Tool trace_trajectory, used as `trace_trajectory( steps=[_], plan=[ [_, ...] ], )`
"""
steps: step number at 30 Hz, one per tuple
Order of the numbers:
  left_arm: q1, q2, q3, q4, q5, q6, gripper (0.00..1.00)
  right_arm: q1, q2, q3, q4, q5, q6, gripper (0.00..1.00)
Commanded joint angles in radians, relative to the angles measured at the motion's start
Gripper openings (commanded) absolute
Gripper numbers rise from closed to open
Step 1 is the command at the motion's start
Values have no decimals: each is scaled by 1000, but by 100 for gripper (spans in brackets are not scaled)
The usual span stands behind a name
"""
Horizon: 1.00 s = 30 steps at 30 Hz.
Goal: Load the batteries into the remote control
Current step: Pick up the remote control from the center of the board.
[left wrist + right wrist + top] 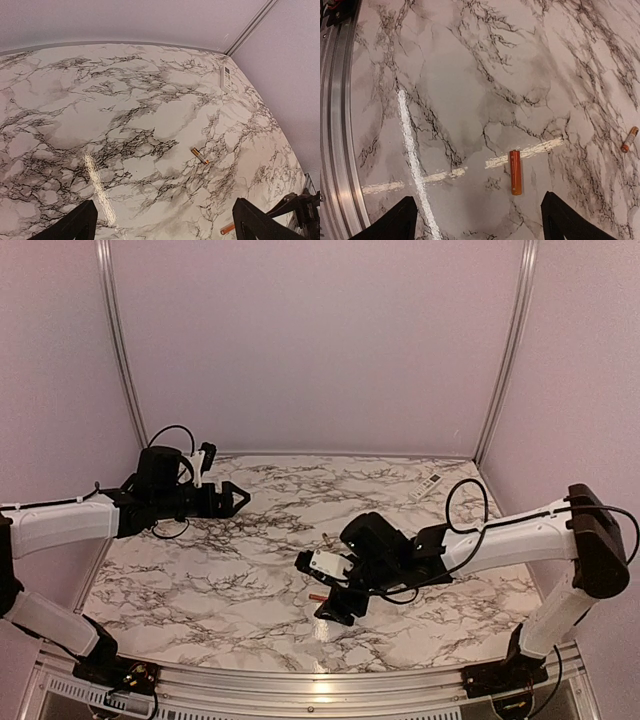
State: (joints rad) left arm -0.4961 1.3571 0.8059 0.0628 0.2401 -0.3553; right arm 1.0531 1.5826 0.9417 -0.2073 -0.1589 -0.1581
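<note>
While the marbled bench (240,580) fills the whole work area, the left claw (165,225) hangs over its far left part with fingers spread wide and nothing between them. Low over the near middle, the right claw (480,220) stands with fingers well apart, gripping nothing. Near the back wall, the remote (427,485) lies flat in the far right corner, well apart from both claws. A first battery (515,172) lies on the bench just ahead of the right claw's gap, untouched; a second battery (629,139) lies apart from it, nearer the bench's middle.
</note>
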Motion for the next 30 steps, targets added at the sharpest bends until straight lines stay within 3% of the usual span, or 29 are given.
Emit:
trace_trajectory(
  steps=[1, 8, 13, 16, 23, 30],
  plan=[
    [-2, -31, -1, -2, -2, 10, 99, 50, 119, 19, -54, 130, -20, 83],
    [-2, -41, -3, 0, -2, 14, 99, 64, 124, 46, -2, 225, 0, 85],
    [-1, -53, -4, 9, -68, 8, 99, 16, 12, 16, 77, 329, 59, 98],
    [-1, -77, -10, 22, -146, 6, 99, -31, -35, 4, 96, 352, 99, 99],
    [1, -223, -179, 289, -169, -71, 99, -112, -109, -15, 115, 265, 132, 99],
    [4, -168, -87, 120, -153, -29, 99, -283, -79, 22, 64, 268, 283, 99]
  ],
)
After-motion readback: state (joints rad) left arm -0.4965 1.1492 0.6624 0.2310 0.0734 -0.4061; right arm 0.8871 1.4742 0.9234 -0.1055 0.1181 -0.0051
